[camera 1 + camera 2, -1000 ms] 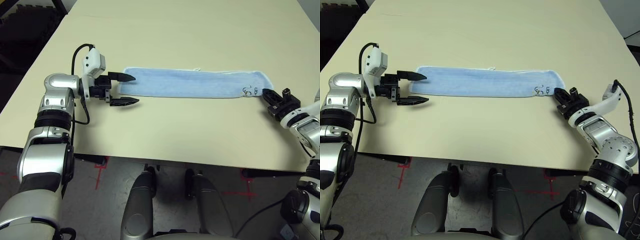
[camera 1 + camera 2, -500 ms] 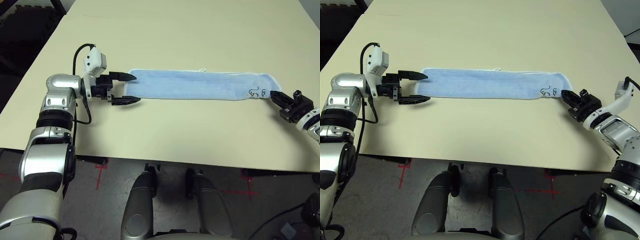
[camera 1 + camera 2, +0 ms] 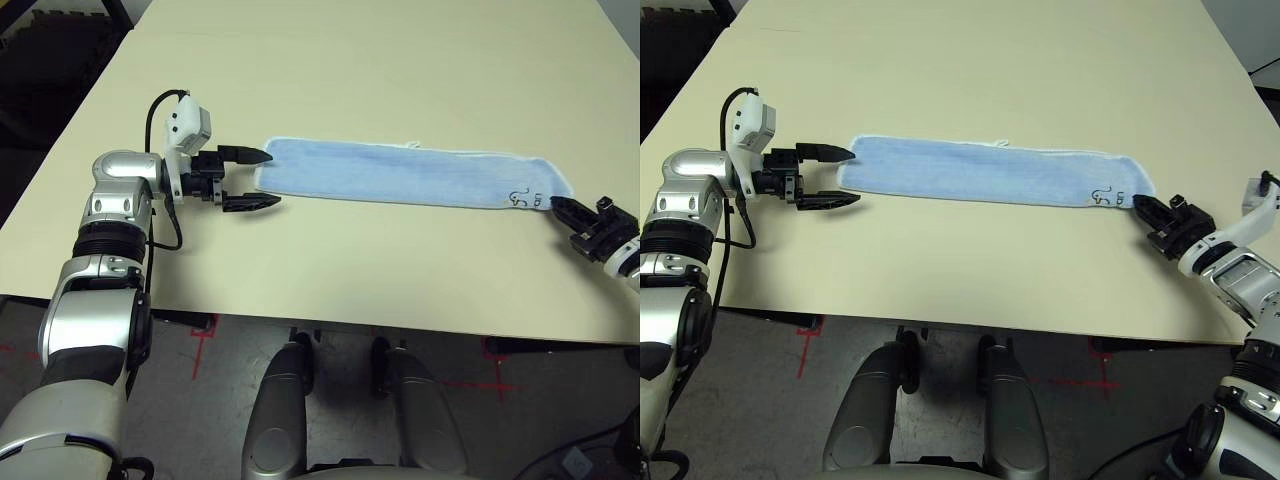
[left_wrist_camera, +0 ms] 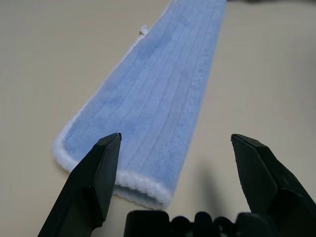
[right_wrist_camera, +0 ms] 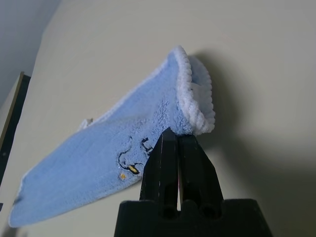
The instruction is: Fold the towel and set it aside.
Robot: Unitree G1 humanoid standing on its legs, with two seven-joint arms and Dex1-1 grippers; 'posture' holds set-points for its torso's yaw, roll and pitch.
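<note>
**Towel stretched between two grippers**

The long blue towel (image 3: 405, 177) lies flat on the table (image 3: 400, 60). The right gripper (image 5: 177, 140) is pressed shut, pinching the towel's corner by the little logo (image 5: 129, 159). The left gripper (image 4: 175, 170) is spread wide, with the towel's other end just in front of it.

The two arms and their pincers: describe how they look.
Both arms are silver metal with black ribbed joints. The left pincer has two black pointed fingers, a white camera box above its wrist and a black cable looping back. The right pincer is black too, on a silver-white wrist.
</note>
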